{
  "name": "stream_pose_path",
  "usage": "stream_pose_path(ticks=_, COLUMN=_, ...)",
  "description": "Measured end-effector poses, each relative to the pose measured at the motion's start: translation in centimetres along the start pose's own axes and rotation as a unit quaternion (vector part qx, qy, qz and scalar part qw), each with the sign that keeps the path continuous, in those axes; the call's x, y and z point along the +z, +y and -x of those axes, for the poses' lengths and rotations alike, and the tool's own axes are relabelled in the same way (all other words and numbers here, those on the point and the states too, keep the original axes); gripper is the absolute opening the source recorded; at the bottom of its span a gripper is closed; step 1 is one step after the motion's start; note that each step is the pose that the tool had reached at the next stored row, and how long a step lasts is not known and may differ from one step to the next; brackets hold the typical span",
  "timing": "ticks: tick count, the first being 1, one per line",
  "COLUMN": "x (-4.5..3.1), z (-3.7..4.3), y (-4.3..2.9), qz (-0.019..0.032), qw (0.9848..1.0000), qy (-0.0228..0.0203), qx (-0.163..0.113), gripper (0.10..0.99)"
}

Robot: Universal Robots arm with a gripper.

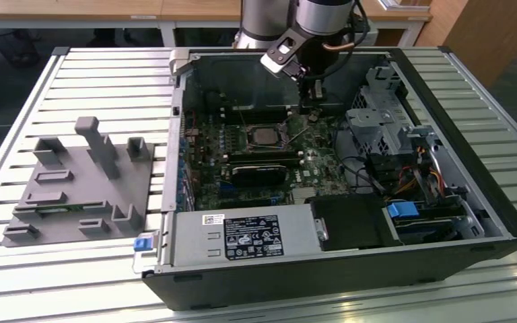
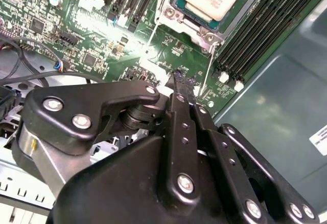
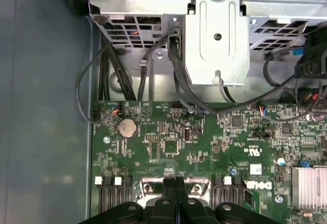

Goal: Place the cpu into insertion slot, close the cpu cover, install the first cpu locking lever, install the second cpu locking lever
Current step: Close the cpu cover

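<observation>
The end effector (image 1: 309,106) hangs inside the open computer case (image 1: 330,286) on the slatted table (image 1: 106,74), with its fingers pressed together and nothing seen between them. The tan-topped chip (image 1: 263,136) lies in its socket (image 2: 196,17) on the green circuit board (image 3: 204,142), and the fingertips (image 2: 180,81) hover near the socket, on the exterior view's right of it. In the second wrist view a thin silver rod (image 2: 207,68) runs just beside the tips, with black memory slots (image 2: 255,35) alongside. A metal drive cage (image 3: 217,40) and dark cables (image 3: 176,75) crowd the board's edge. A grey fixture (image 1: 79,182) sits on the table beside the case, and a power supply (image 1: 240,237) sits inside it.
</observation>
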State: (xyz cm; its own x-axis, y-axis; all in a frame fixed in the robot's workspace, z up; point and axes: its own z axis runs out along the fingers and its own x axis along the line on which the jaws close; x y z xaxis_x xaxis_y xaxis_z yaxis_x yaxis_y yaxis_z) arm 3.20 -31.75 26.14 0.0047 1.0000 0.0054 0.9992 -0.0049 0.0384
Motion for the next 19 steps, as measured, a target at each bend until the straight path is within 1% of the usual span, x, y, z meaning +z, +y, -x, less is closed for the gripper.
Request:
stream_pose_path(ticks=9, x=0.28, z=-0.17, y=0.69, qz=-0.0001, qw=1.0, qy=-0.0001, qx=0.0, gripper=0.106)
stream_pose_path(ticks=15, x=0.45, z=-0.33, y=1.57, qz=-0.0009, qw=1.0, qy=0.0, qx=0.0, gripper=0.106)
stream_pose_path(ticks=19, x=0.55, z=-0.37, y=1.85, qz=-0.0014, qw=1.0, qy=0.0001, qx=0.0, gripper=0.106)
